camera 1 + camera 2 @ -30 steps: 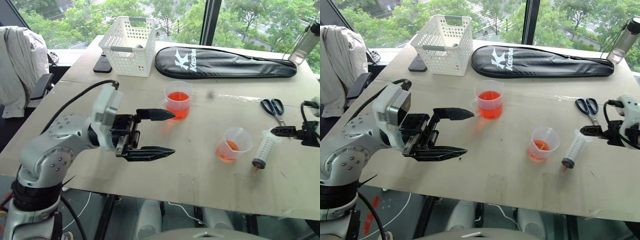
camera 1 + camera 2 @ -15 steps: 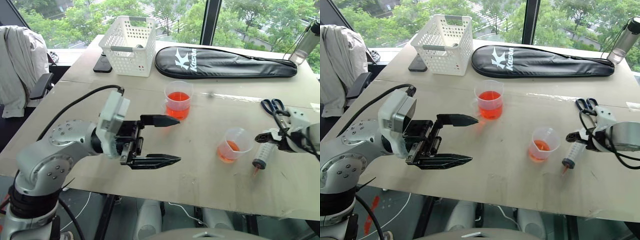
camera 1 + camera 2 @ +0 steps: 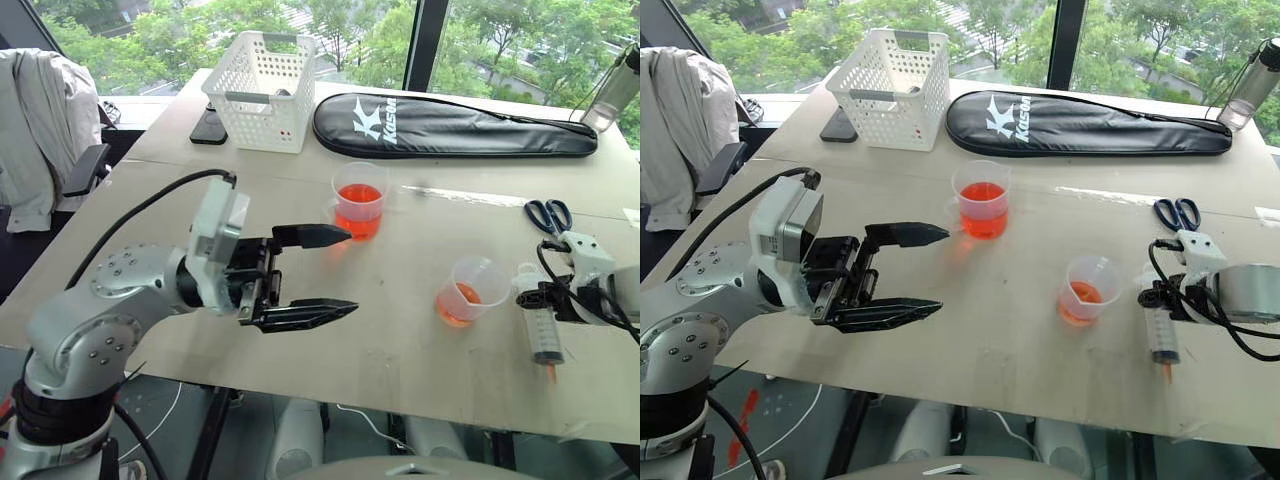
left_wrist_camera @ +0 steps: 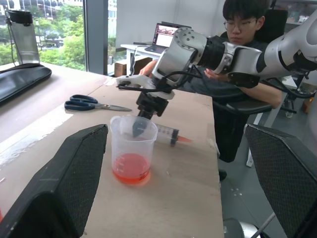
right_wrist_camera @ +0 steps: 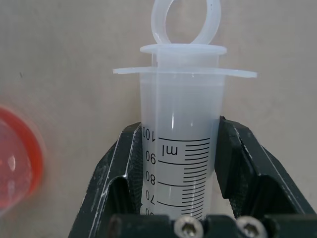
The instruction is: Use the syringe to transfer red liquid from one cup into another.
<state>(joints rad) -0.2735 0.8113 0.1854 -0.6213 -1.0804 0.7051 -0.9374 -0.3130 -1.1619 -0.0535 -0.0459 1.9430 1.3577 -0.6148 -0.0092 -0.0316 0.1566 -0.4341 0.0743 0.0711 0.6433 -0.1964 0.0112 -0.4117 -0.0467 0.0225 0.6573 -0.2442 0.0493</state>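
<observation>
Barely begun: right tool [image 5: 179, 148] pinching the syringe [image 3: 543, 328] barrel beside the small cup [image 3: 467, 290], left tool [image 3: 325, 272] spread and empty, drawing and squirting remaining.

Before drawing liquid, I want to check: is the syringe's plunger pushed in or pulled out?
Pushed in. On the syringe, the plunger flange sits right against the barrel flange, just beyond the right gripper fingers.

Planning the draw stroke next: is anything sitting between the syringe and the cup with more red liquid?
Only the smaller cup sits roughly on that line, just beside the syringe, which the right end effector grips. Beyond it the table is bare up to the fuller cup.
</observation>
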